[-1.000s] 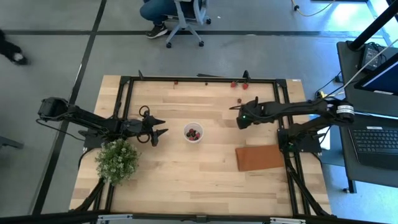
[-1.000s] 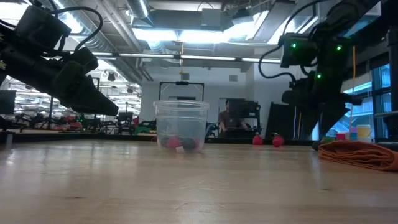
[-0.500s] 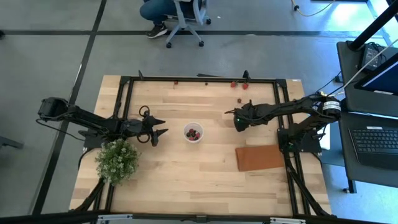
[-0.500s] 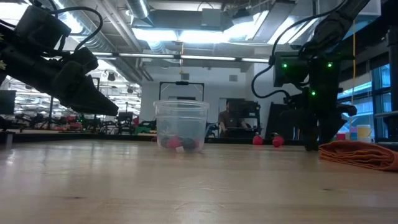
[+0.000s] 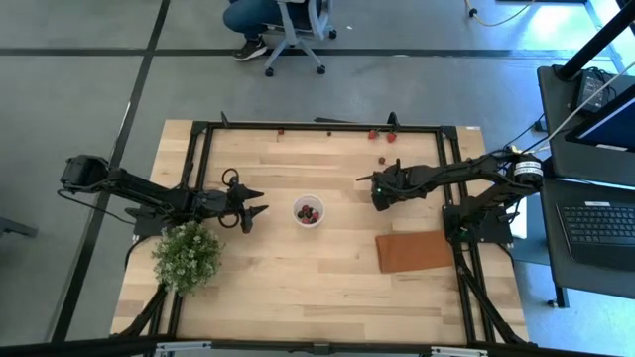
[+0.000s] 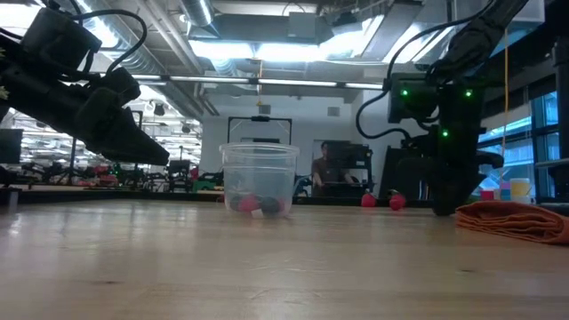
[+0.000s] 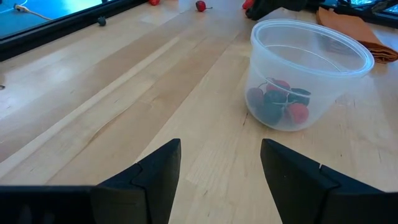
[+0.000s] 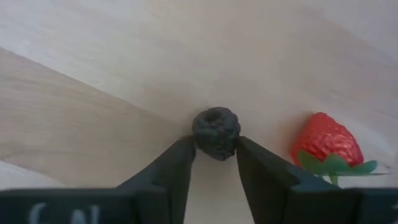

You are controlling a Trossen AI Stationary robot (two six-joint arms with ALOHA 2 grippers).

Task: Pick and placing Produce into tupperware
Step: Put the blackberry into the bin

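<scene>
You see a pale blond wood counter [image 5: 298, 268] with light grain streaks. The cup [image 7: 308, 74] is translucent white, holding bright red and dark purple-black berries [image 7: 277, 102]. At lower right lies a reddish-brown mat [image 5: 415, 251]. The bush [image 5: 187, 256] is green, flecked white. A black berry [image 8: 216, 132] sits beside a red strawberry [image 8: 326, 142] with green leaves.

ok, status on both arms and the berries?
Right gripper pinching a dark berry on the table, strawberry beside it. Left gripper open, waiting by the cup, berries already inside. Nothing blocking.
</scene>
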